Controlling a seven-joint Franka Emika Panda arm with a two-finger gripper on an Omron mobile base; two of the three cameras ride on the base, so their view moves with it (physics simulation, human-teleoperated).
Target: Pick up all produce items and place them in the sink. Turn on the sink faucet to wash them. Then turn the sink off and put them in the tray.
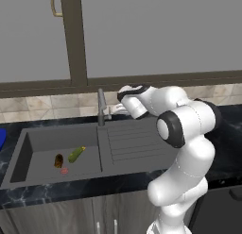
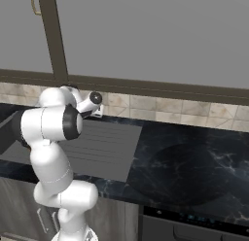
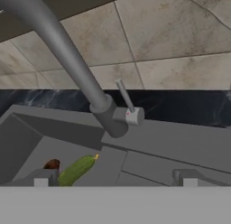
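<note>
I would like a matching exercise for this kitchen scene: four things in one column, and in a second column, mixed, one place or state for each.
Things:
1. green vegetable
2. faucet
3. gripper
4. drainboard

Places or states:
A. open, holding nothing, near the faucet lever
B. stands upright behind the sink
C. ribbed surface right of the basin
D. lies in the sink basin, beside the brown oblong

Pairs: 1-D, 2-B, 3-A, 4-C

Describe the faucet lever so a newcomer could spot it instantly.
Find the dark grey sink in the black marble counter. The faucet rises at its back edge; the lever is the thin rod angling up from the small side knob at its base.
</note>
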